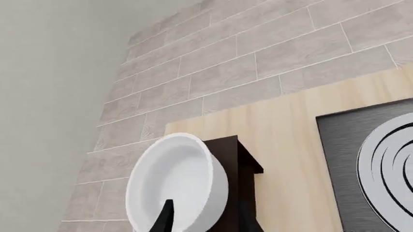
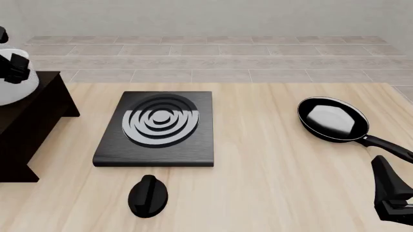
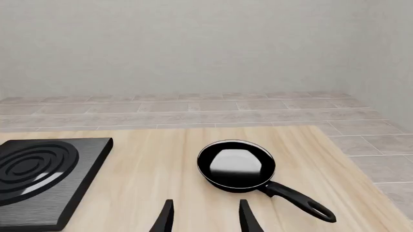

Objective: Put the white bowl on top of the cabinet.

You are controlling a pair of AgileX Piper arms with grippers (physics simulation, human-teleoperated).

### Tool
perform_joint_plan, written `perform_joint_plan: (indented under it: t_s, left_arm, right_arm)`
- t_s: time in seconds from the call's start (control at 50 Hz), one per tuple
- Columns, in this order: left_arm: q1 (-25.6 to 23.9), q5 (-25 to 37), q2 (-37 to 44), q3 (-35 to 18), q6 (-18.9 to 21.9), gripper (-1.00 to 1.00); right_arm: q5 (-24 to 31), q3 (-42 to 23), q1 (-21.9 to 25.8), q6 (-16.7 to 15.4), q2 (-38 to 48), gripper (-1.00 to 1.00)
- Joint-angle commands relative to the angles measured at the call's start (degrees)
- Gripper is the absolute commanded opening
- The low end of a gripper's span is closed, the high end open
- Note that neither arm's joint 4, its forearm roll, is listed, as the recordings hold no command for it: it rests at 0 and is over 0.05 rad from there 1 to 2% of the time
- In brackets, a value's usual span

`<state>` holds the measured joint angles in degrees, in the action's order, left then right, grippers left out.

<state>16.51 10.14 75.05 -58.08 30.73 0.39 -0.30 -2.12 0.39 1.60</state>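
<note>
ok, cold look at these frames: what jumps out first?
The white bowl at far left, over the cabinet top with the left tool at it. Then the stove plate with silver rings mid-table, and the black pan at right, near the idle right tool.

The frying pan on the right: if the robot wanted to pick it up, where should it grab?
Probably the long black handle of the frying pan, pinched across from above. It juts toward the right gripper, whose fingers are spread; the round pan body looks too wide.
</note>
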Motion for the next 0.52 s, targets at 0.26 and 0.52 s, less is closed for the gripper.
perform_joint_plan:
  t_s: [0.26,0.52]
  left_arm:
    - [-7.7,3.4,-29.4,13.0,-0.5,1.0]
    - [-13.3,10.5,-42.2,15.2,-1.1,1.0]
  right_arm:
    - [0.0,0.0,0.0,0.0,0.0,1.0]
    - [0.0,0.0,0.0,0.0,0.0,1.0]
